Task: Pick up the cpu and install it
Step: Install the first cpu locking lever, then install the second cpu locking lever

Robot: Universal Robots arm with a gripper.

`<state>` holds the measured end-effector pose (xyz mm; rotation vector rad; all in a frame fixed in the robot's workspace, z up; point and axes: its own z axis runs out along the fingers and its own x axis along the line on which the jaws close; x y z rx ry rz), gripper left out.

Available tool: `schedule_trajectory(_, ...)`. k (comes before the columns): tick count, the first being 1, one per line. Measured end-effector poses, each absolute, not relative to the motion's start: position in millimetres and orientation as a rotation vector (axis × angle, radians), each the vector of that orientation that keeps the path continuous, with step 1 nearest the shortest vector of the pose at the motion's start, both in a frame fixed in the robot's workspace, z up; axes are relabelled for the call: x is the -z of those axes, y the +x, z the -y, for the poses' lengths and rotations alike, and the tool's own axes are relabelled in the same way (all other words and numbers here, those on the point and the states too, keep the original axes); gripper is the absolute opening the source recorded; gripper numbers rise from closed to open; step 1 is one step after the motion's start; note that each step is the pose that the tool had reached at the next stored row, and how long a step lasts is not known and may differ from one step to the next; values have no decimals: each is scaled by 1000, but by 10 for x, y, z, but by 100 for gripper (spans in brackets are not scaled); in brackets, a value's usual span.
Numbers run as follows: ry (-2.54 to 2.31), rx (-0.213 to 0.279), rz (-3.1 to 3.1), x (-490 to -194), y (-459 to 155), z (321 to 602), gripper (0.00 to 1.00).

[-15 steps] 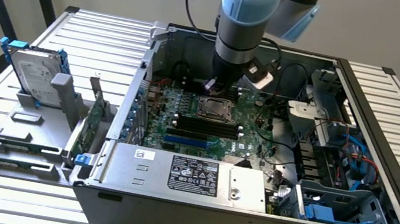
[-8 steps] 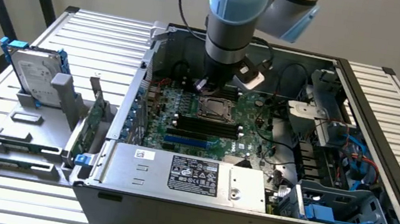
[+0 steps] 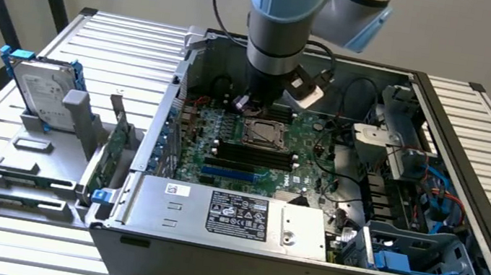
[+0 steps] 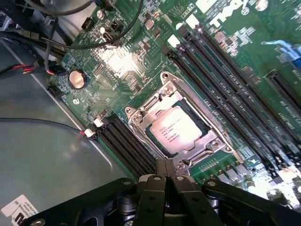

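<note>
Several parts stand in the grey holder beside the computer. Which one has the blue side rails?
The silver hard drive, upright at the holder's far end, wears blue rails. The green circuit card standing nearer the case has none.

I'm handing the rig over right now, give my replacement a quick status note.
Gripper: shut, holding nothing, just above the motherboard at the edge of the socket.
Cpu: already lying flat in the socket, inside its metal frame, in the open computer case.
Hard drive: standing in the rack outside the case, on the exterior view's left.
Done: cpu picked up and placed.
Left: whether the socket is latched cannot be told.
</note>
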<state>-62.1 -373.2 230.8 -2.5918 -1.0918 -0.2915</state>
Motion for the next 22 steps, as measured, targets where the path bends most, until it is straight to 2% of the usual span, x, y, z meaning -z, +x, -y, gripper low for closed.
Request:
schedule_trajectory(8, -2592, 289, 1091, -2506, -630, 4054, 11)
schedule_trajectory(15, -2591, 288, 1090, -2519, -656, 4346, 11)
schedule_trajectory(22, -2588, 290, 1088, -2494, -750, 4367, 11)
